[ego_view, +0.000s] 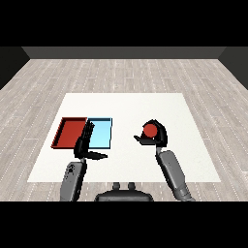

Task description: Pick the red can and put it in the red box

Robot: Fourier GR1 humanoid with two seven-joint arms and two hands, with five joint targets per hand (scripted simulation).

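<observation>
The right hand point(156, 137) is curled round the red can point(150, 130), which is over the white table point(145, 104), well apart from the red tray point(69, 132) at its nine o'clock. The left hand point(85, 143) hangs with straight fingers beside the light blue tray point(100, 133). Grey plank floor point(121, 72) surrounds the table.
</observation>
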